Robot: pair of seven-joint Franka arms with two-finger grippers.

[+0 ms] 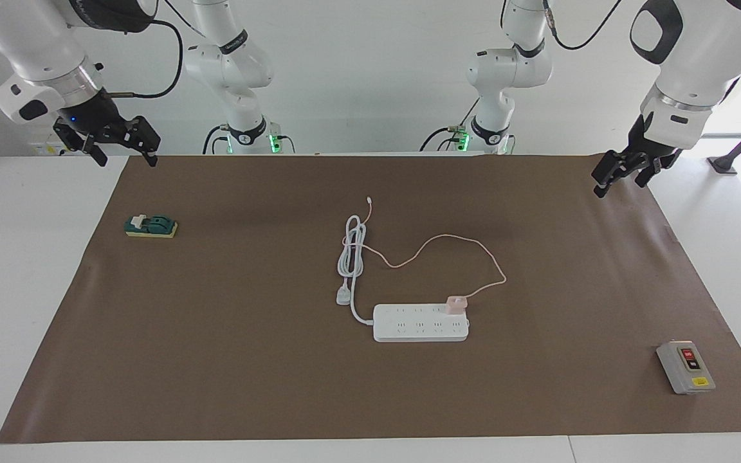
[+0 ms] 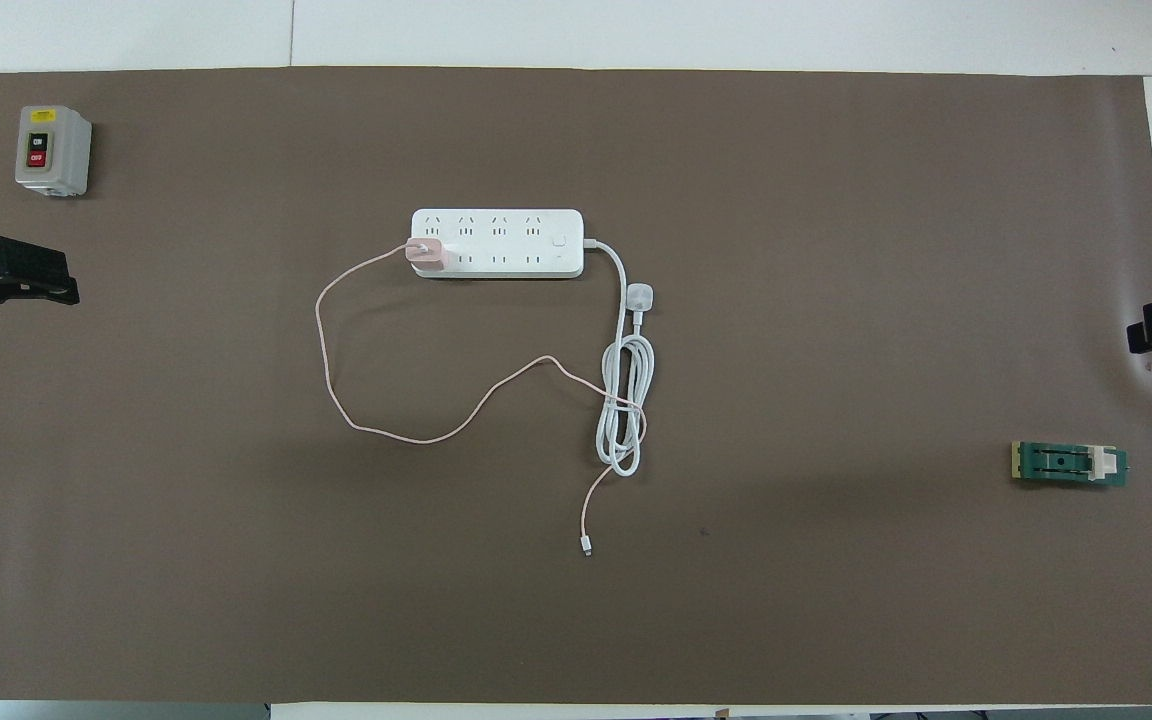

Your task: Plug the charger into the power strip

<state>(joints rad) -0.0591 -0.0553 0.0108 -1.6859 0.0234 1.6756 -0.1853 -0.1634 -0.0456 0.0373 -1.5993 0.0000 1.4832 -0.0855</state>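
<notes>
Sitting plugged into the power strip (image 1: 420, 323), at its end toward the left arm, is the pink charger (image 1: 456, 304), mid-bench on the brown mat (image 1: 216, 360). Its thin cable (image 1: 448, 241) loops off toward the robots. Both arms hang up in the air with nothing held: left gripper (image 1: 621, 170) over the mat's left edge, right gripper (image 1: 119, 146) by the right edge, jaws apart on both.

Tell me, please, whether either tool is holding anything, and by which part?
Nothing is held: the left tool and right tool are open and empty; the charger sits on the power strip.
</notes>
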